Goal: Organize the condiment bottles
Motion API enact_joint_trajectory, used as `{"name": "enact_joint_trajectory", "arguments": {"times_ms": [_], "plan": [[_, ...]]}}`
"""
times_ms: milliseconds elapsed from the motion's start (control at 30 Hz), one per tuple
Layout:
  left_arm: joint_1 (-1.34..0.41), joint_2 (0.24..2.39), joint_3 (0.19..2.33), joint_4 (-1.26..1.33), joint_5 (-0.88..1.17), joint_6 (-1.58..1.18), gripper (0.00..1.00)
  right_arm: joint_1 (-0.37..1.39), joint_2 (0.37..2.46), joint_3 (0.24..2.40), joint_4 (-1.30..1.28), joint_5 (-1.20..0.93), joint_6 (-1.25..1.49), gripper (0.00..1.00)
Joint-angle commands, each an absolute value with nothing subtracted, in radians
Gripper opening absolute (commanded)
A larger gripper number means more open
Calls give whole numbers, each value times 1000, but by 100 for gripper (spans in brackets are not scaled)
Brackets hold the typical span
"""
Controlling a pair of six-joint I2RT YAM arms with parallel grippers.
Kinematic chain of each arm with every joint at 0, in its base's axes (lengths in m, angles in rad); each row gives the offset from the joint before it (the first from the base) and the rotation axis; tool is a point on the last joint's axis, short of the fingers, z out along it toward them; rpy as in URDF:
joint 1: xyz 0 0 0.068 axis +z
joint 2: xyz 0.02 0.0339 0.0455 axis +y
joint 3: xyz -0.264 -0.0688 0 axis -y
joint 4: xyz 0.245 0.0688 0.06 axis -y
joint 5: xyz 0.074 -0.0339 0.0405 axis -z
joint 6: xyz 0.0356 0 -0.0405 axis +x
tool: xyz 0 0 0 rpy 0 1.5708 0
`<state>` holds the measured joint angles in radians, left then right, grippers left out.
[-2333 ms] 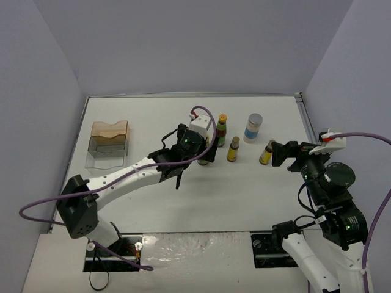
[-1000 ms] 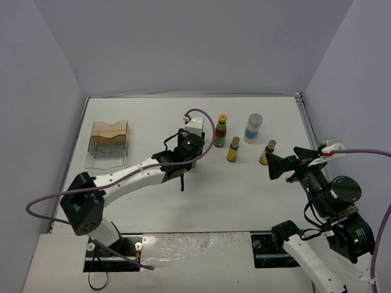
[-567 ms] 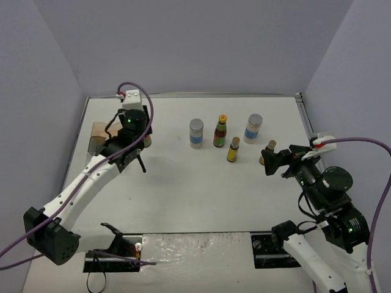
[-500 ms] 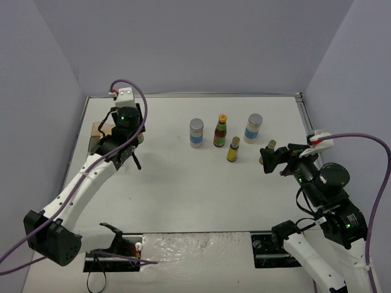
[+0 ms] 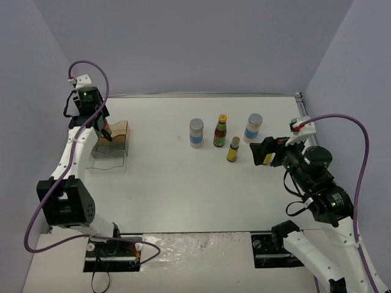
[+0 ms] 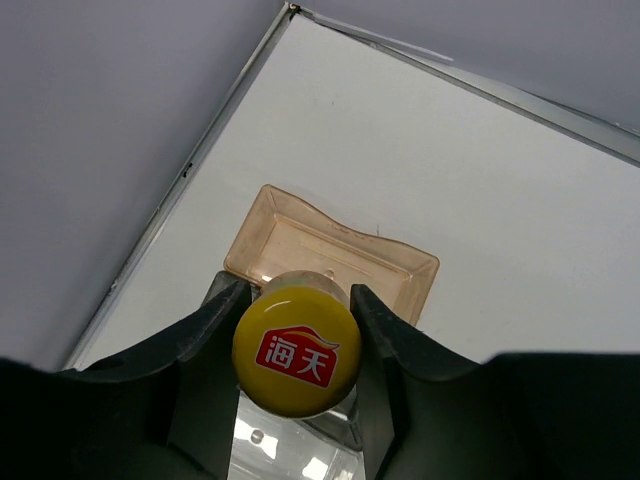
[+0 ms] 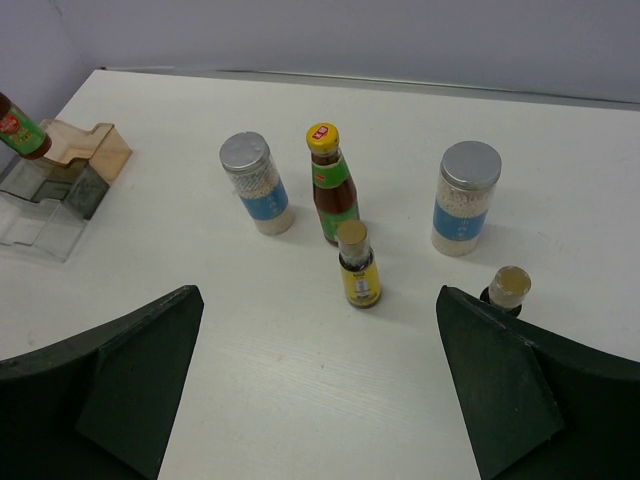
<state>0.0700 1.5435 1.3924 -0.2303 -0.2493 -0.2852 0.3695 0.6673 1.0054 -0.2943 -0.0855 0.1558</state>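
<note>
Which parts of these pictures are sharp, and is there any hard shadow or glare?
Top external view: even light, only faint shadows on the table. Left wrist view: the yellow-capped bottle in the left hand is sharp, its cap mildly shiny. Right wrist view: the standing bottles are sharp; the right hand is dark, without detail.

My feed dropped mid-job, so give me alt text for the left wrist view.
The left hand grips a yellow-capped bottle with a red logo, held above the clear tray with its amber back section, on the white table.
</note>
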Motion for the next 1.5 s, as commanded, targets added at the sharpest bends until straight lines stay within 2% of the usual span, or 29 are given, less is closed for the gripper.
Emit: {"name": "enact_joint_trajectory", "arguments": {"times_ms": [0, 433, 1133, 1300, 1467], "plan": [[100, 1564, 1536, -46, -217, -265, 0, 377, 695, 1005, -184, -110, 146, 100], [153, 1712, 1617, -17, -199, -259, 0, 377, 733, 994, -173, -94, 150, 100], [160, 1761, 1494, 136, -178, -236, 0, 379, 708, 931, -146, -94, 166, 100], [167, 1763, 1478, 131, -176, -236, 2, 377, 679, 910, -147, -95, 174, 100], [171, 1758, 1460, 120, -179, -235, 14, 378, 649, 894, -147, -99, 182, 100]]}}
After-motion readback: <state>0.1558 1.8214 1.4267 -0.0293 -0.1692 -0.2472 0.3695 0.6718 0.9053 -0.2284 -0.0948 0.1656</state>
